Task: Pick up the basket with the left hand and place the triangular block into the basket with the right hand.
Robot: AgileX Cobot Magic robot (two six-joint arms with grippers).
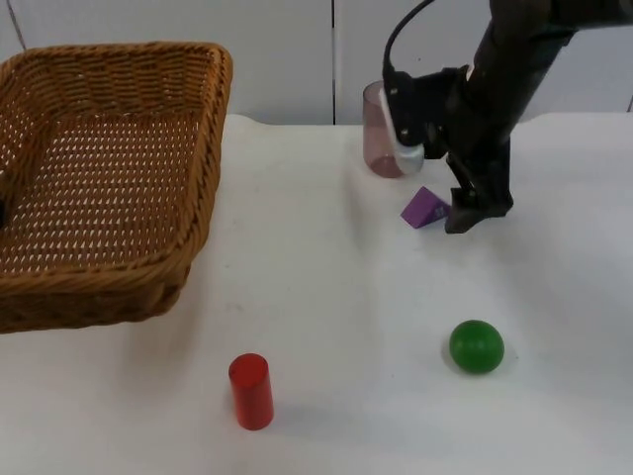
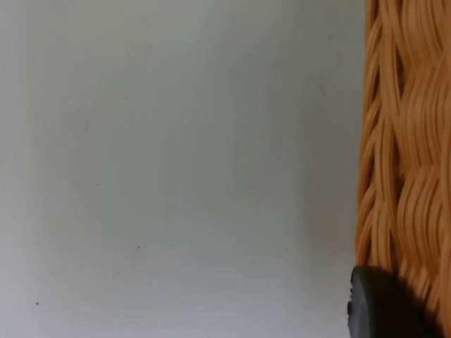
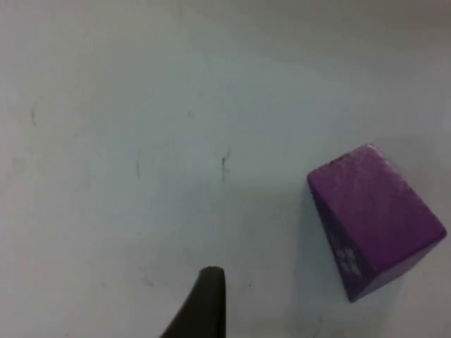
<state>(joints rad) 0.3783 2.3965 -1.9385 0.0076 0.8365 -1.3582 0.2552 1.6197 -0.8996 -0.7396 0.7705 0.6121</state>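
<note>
- Basket (image 1: 104,178), wicker, fills the upper left of the top frame, tilted, its near rim toward the lower left. It looks raised off the table (image 1: 326,297), which fits the left arm holding it up as a waiting receptacle, mouth turned toward the middle of the table.
- Left tool: a black fingertip (image 2: 380,306) lies against the woven basket wall in the left wrist view. It appears clamped on the rim; I judge it is grasping the basket, though the second finger is hidden.
- Triangular block (image 1: 426,207), purple, lies on the table at upper centre-right of the top frame, well apart from the basket.
- Right tool (image 1: 465,213) hangs low, just to the right of the block and nearly touching it. In the right wrist view one dark fingertip (image 3: 204,303) stands beside the purple block (image 3: 373,218) with bare table between them. Nothing is gripped; how far its fingers are spread I cannot tell.
- Judgement: the right arm is lining up for the grasp, and the block is not yet between the fingers.
- Obstacles: a translucent pinkish cup (image 1: 381,134) stands just behind and left of the block, close to the right arm's wrist. A sideways shift could knock it.
- A green ball (image 1: 477,346) lies at lower right, a red cylinder (image 1: 251,391) stands upright at lower centre. Both are away from the straight path from block to basket.
- The block's sloped faces may slip under the grip.
</note>
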